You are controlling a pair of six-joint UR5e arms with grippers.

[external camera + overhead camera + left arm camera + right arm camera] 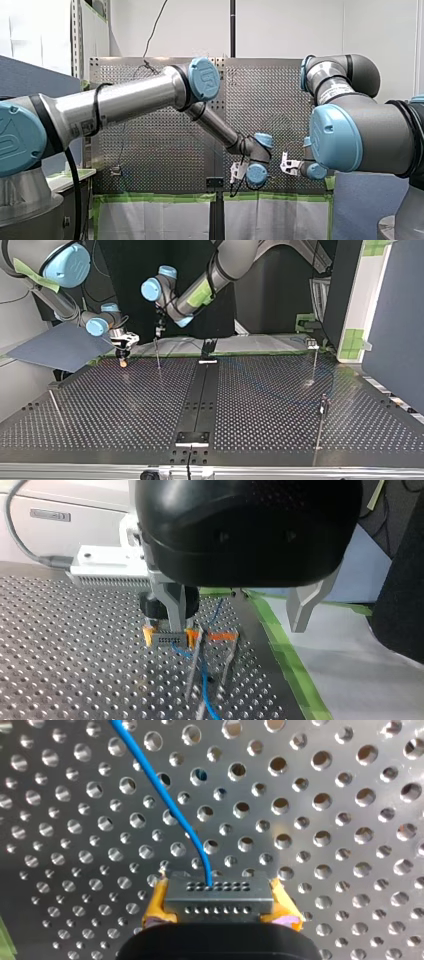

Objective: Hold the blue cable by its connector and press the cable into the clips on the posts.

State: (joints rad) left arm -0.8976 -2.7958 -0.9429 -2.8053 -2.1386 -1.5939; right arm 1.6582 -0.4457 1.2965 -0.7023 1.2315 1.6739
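My right gripper (218, 917) is shut on the grey connector (218, 896), with a yellow pad on each side of it. The blue cable (165, 795) runs from the connector away over the perforated table. In the left wrist view the connector (169, 639) sits low over the table, and the cable (205, 680) passes beside two thin posts (193, 665), one with an orange clip (222, 636). My left gripper (240, 615) hangs open just above them, its metal fingers (304, 605) wide apart and holding nothing. In the top view my right gripper (123, 356) is left of my left gripper (159, 332).
More thin posts (314, 362) stand on the perforated table (125, 410), one near the front right (320, 425) and one at the left (55, 407). A black rail (200, 395) runs down the middle. Green tape (280, 645) marks the table's edge beside the grippers.
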